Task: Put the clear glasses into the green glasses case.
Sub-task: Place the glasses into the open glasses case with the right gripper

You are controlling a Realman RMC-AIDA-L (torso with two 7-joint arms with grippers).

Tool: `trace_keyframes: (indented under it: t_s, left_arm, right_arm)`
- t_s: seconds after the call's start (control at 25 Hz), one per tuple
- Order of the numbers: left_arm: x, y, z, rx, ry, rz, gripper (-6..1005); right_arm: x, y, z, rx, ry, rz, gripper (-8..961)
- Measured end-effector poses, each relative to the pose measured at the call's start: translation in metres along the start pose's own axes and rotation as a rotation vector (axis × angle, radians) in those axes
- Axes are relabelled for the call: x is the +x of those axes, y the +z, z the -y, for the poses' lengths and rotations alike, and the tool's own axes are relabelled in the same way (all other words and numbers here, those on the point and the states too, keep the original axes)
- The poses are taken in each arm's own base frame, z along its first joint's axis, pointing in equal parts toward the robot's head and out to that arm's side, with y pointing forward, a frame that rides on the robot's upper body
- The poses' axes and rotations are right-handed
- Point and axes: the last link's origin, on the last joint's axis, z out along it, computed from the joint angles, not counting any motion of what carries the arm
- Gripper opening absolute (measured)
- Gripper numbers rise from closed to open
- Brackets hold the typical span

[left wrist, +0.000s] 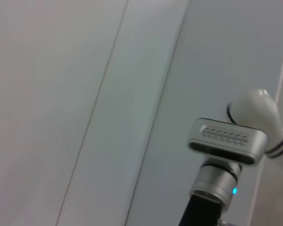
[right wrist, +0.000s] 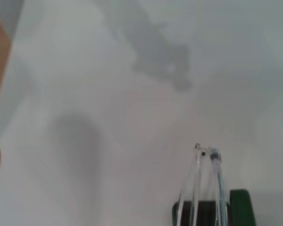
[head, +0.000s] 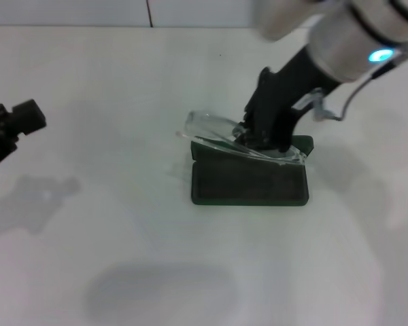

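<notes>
A plain white counter (head: 88, 224) carries the open green glasses case (head: 249, 182) near its middle. The right hand (head: 258, 136) is clamped on the clear glasses (head: 221, 136), held tilted just over the case's back edge. Best to level them, centre the frame over the dark lining, then lower before letting go. The left hand (head: 13, 125) sits parked far left; I cannot tell its state

No legible text, label or number anywhere — not even on the green glasses case (head: 249, 183).
</notes>
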Motion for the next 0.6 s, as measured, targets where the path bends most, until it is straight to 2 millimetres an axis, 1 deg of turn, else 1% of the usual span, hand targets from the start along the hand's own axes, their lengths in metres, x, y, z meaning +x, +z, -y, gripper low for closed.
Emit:
trace_keyframes:
  t_s: [0.16,0.24,0.44,0.6]
  left_arm:
    - [0.001,0.002,0.002,-0.014,0.027,0.022,41]
    - [0.001,0.001,0.002,-0.012,0.039,0.028,41]
    - [-0.001,-0.002,0.001,-0.005,0.051,0.035,41]
    - [-0.008,-0.003,-0.002,0.001,0.073,0.037,41]
  right_arm:
    - [-0.012,0.016,-0.004,0.021,-0.052,-0.137,106]
    - [-0.014,0.023,-0.006,0.035,-0.078,-0.185,106]
    - [-0.01,0.045,-0.009,0.034,-0.123,-0.275,106]
    - [-0.003,0.065,-0.011,0.04,-0.156,-0.313,106]
